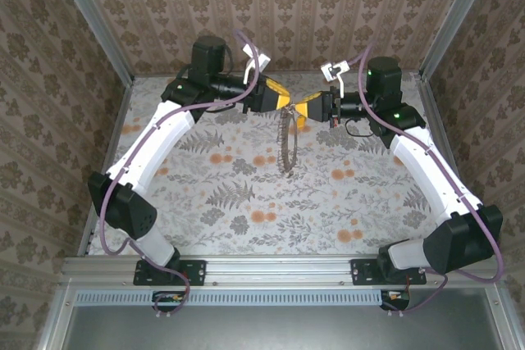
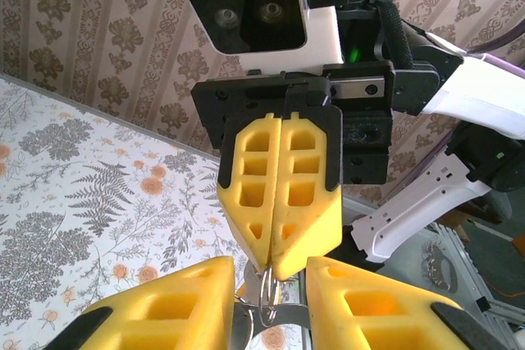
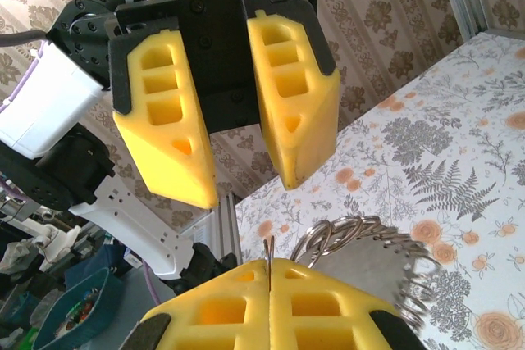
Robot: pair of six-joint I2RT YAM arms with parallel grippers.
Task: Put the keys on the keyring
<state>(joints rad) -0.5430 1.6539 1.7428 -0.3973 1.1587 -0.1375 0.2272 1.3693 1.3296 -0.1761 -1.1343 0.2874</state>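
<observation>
Both grippers meet tip to tip above the back of the table. My right gripper [image 1: 302,109] [image 3: 269,264] is shut on a thin silvery ring [image 3: 268,250] of the keyring. The keyring's chain [image 1: 286,149] hangs from there in the air, well above the cloth, and several linked rings [image 3: 349,231] bunch beside the tips. The yellow fingers [image 2: 172,309] of my left gripper [image 1: 283,102] [image 3: 250,190] stand a finger's width apart. A flat silvery piece [image 2: 287,315] spans the gap between them. Whether they press on it, or whether it is one of the keys, I cannot tell.
The table [image 1: 246,202] wears a cloth printed with ferns and orange flowers. Patterned walls close in the back and both sides, with metal posts at the corners. An aluminium rail [image 1: 271,270] carries both arm bases at the near edge.
</observation>
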